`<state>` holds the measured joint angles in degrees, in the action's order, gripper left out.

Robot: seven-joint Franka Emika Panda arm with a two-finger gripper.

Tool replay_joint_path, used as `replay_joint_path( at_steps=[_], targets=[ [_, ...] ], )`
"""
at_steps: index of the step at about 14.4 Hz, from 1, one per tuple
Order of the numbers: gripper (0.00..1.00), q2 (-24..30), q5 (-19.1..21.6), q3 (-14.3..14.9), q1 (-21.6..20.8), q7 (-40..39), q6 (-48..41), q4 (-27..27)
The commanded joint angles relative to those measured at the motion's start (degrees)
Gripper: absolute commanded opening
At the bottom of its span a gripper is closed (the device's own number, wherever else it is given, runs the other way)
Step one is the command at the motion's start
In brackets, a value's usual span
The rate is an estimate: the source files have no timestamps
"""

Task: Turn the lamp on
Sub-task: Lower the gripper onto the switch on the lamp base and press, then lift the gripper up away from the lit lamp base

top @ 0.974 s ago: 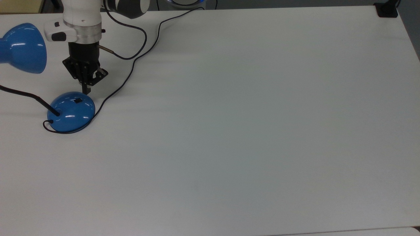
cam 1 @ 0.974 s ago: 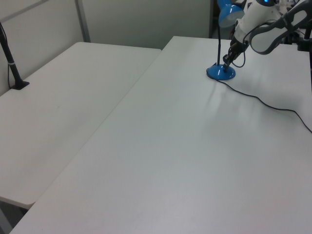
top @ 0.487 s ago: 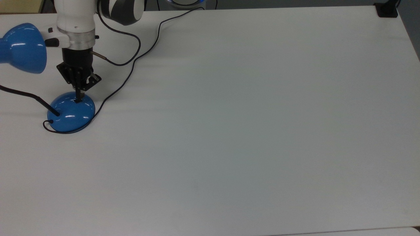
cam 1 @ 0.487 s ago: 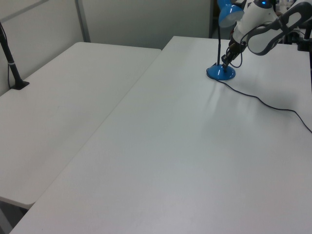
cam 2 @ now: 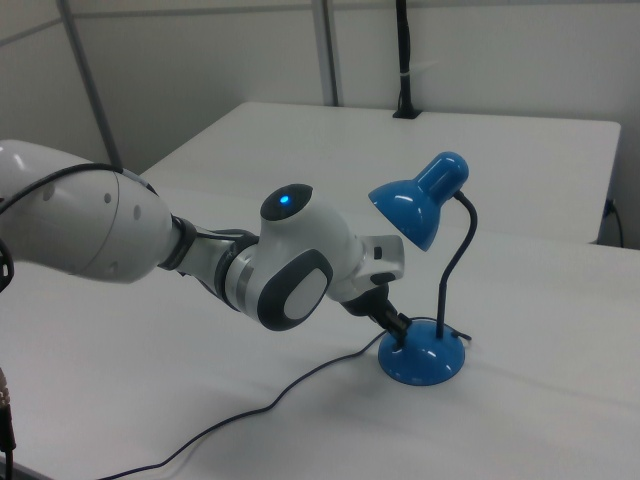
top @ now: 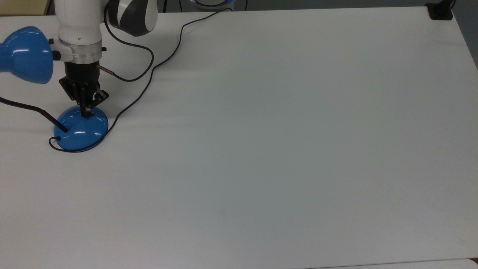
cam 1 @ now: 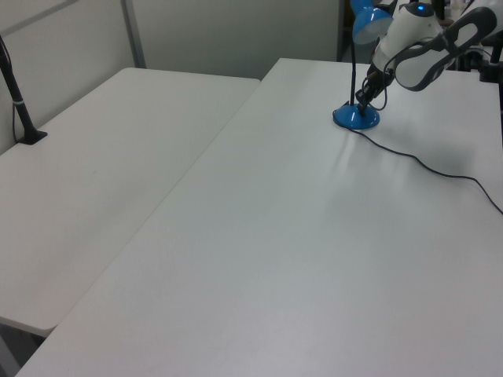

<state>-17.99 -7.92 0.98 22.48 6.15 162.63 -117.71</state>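
The glossy blue lamp stands at the top view's left. Its domed base rests on the white table, its bell shade hangs farther left, and the black neck bends between them. My gripper points down with its fingers together, the tips touching the base's top where the black switch lies hidden beneath them. In the left view the gripper meets the base below the shade. In the right view the gripper presses the base under the shade.
The lamp's thin black cord curls round the base and runs to the table's far edge, beside the arm's own cable. A black clamp sits at the top view's far right corner. A second white table adjoins in the left view.
My gripper has moved toward the top view's left and come down from beside the base onto its top, covering the switch. The lamp has not moved.
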Motion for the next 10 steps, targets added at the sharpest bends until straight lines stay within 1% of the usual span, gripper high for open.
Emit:
replay_joint_path(
  at_steps=[1, 10],
  targets=[
    [0.0, -0.99, -0.78, 0.51, -0.25, 1.23, 1.2, 0.28],
    [0.0, -1.96, -0.87, 0.51, -0.16, 1.14, 3.49, 0.11]
  ],
)
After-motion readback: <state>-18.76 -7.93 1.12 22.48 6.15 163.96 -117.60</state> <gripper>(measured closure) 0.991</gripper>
